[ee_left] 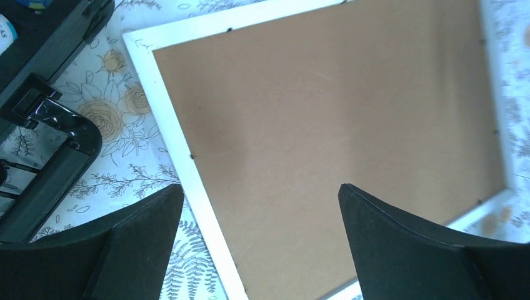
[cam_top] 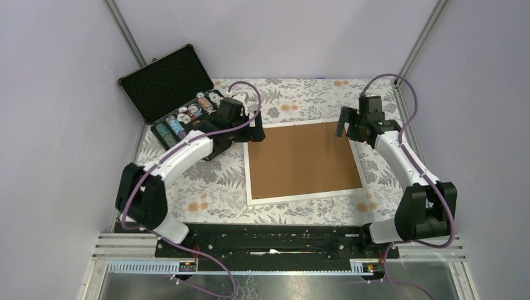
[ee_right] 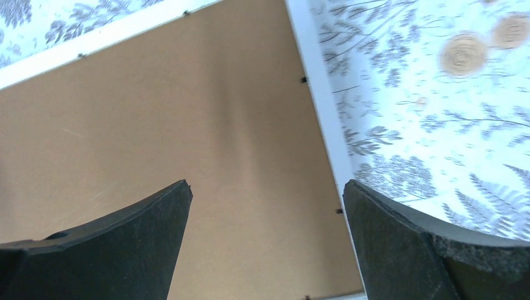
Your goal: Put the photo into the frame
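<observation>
Left pincer (ee_left: 260, 192), right pincer (ee_right: 267, 186) spread wide, empty, above opposite side edges of frame (ee_left: 180, 150); chip case (cam_top: 165, 81) near left.

Right gripper (ee_right: 265, 187) above a flat brown board (ee_right: 187, 125)
Its two black fingers (ee_right: 125, 244) stand wide apart. A thin white picture frame (ee_right: 319, 94) runs along the board's edges, on a leafy, flowery cloth (ee_right: 437, 112).

Table (cam_top: 300, 94), floral-patterned top, is carrying two items. White frame (cam_top: 306, 197) is lying flat at centre, brown backing board (cam_top: 303, 159) sitting inside it. Open black case (cam_top: 165, 81) holding chips is resting far-left, near the frame's corner.
</observation>
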### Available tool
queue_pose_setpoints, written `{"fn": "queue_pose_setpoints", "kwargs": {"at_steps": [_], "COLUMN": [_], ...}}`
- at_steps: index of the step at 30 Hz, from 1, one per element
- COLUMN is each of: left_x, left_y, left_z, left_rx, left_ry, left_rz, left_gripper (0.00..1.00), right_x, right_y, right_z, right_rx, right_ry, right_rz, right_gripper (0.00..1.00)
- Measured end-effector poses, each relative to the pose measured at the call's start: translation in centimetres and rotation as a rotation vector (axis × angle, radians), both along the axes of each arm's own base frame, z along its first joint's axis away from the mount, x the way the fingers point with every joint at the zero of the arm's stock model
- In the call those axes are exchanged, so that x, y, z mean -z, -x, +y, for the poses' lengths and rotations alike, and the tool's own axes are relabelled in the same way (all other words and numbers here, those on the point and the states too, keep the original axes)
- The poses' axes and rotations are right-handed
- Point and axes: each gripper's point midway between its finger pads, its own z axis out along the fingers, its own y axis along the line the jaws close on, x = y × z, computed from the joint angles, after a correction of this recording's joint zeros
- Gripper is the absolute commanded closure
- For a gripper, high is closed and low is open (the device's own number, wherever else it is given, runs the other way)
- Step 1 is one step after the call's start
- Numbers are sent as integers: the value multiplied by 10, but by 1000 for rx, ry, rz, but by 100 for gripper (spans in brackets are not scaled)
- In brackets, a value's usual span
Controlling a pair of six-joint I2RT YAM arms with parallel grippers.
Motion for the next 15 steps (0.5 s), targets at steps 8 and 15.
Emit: {"fn": "queue_pose_setpoints", "kwargs": {"at_steps": [8, 15], "left_x": [-13, 19], "left_y": [55, 174], "left_z": [-8, -71], "left_rx": [41, 231], "left_ry": [109, 100], "left_rz": [11, 131], "left_gripper": [1, 1], "right_x": [4, 53], "right_y": [3, 12], "right_z": [-31, -39], "right_rx": [134, 201], "right_ry": [85, 86], "right_rz": [21, 144], "right_gripper": [0, 12]}}
